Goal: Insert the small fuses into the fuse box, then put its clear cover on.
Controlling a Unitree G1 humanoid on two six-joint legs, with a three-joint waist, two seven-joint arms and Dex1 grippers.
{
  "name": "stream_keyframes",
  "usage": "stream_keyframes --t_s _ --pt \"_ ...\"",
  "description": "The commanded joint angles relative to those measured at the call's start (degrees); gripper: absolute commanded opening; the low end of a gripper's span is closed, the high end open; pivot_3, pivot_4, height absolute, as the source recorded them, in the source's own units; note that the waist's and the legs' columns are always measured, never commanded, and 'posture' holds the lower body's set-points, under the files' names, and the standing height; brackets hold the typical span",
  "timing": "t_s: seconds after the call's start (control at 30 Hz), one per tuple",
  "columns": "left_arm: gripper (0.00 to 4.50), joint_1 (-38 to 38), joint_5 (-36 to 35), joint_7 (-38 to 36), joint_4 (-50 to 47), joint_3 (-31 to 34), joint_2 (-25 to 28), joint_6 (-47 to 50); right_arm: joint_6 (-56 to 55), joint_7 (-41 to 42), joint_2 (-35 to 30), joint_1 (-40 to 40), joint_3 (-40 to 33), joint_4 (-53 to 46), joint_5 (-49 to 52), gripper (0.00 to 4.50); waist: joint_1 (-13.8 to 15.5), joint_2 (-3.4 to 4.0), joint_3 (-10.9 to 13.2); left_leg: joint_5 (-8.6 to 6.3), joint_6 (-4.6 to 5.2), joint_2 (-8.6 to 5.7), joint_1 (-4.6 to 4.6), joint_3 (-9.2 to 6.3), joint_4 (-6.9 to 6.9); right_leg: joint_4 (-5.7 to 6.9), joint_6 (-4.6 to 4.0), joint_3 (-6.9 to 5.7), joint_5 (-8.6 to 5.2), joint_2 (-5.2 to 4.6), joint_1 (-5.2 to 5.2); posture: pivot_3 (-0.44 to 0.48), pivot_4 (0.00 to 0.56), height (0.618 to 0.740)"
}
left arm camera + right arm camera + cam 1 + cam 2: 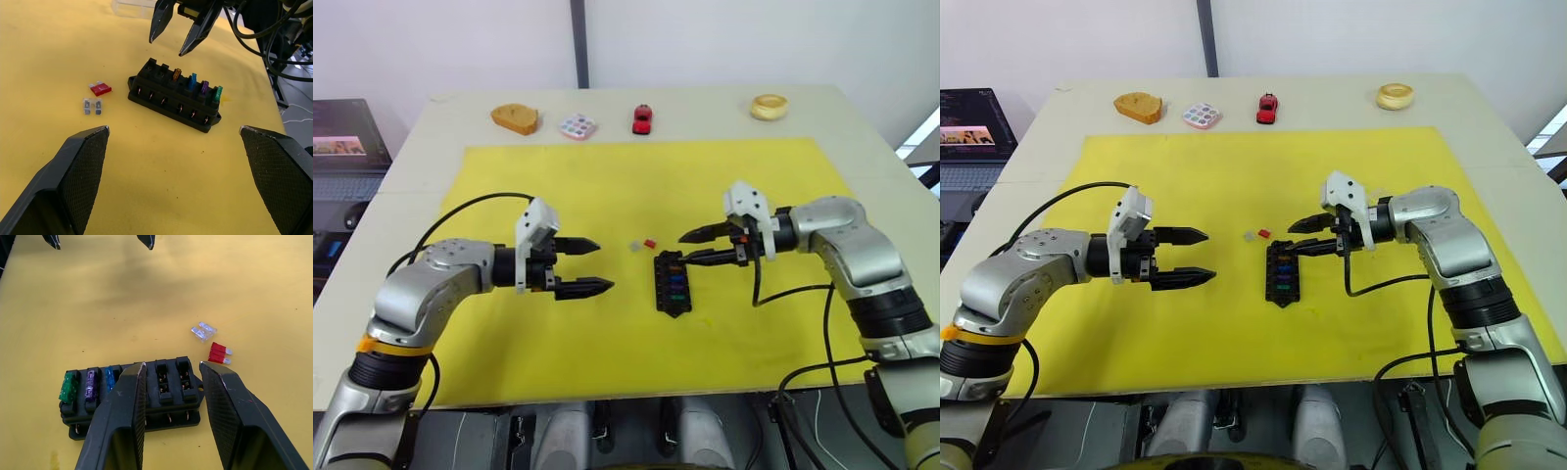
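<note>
My right gripper hangs with its two black fingers spread and empty, directly over the far end of the black rectangular plastic fuse box on the yellow mat. In the right wrist view the two finger pads straddle the empty slots at that end. Four small flat blade fuses stand in one row of the box: a tan-yellow one nearest my right fingertips, then a teal-blue one, a purple one and a green one at the end nearest me. The other two slots are empty.

Two fuses lie loose on the mat just beyond the box's far end, between my two grippers: a red blade fuse close beside my right fingers, and a grey translucent one just past it, apart from each other.

My left gripper has its fingers wide apart, holding nothing, well to the left of the box and pointing toward it.

A clear plastic cover's edge shows behind my right fingers in the left wrist view.
</note>
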Motion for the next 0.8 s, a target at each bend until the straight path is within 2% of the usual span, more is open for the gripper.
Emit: stream_keyframes --t_s 0.03,0.1,0.13,0.2,0.23,0.47,0.8 --pt "4.50 0.0 -0.2 -0.2 -0.2 1.8 0.4 -0.8 1.7 0.5 -0.3 -0.6 -2.1 -2.5 2.2 1.84 0.0 0.00 0.0 0.00 0.00 0.00 0.00 0.00 0.00 0.00 0.00 0.00 0.00 0.00 0.00 0.000 0.150 0.740" --pt "4.50 -0.1 -0.2 -0.2 -0.2 1.8 0.3 -0.8 1.6 0.2 0.0 0.5 -1.5 -3.5 2.2 1.28 0.0 0.00 0.0 0.00 0.00 0.00 0.00 0.00 0.00 0.00 0.00 0.00 0.00 0.00 0.00 0.000 0.150 0.740" --pt "4.50 -0.1 -0.2 -0.2 -0.2 1.8 0.3 -0.8 1.1 0.0 0.2 1.2 -1.1 -4.0 2.0 1.17 0.0 0.00 0.0 0.00 0.00 0.00 0.00 0.00 0.00 0.00 0.00 0.00 0.00 0.00 0.00 0.000 0.150 0.740" --pt "4.50 0.0 -0.3 -0.2 -0.3 1.7 0.3 -0.8 0.7 -0.5 0.5 2.2 -0.9 -4.4 1.8 0.33 0.0 0.00 0.0 0.00 0.00 0.00 0.00 -0.01 0.00 0.00 0.00 0.00 0.00 0.00 0.01 0.000 0.150 0.740" --pt "4.50 0.0 -0.2 -0.3 -0.3 1.7 0.3 -0.8 0.5 -0.6 0.6 2.5 -0.8 -4.4 1.7 0.08 0.0 0.00 0.0 0.00 0.00 0.00 0.00 -0.01 0.01 0.00 0.00 0.00 0.00 0.00 0.01 0.000 0.150 0.740" --pt "4.50 0.7 2.2 -1.9 -1.0 -0.1 2.3 -2.4 -0.6 -1.6 1.4 4.1 -0.2 -4.7 0.7 0.08 -0.1 0.00 0.0 0.00 0.00 0.01 0.00 0.00 0.02 0.01 0.01 0.00 0.00 0.01 0.00 0.000 0.150 0.740" --pt "4.50 0.3 2.0 -1.8 -1.5 0.1 1.9 -1.9 -2.6 -1.6 0.8 5.6 1.3 -4.0 -1.9 0.08 0.0 0.00 0.0 0.00 -0.01 0.01 0.00 -0.01 0.02 0.00 -0.01 0.01 0.00 0.01 0.00 0.000 0.150 0.740"
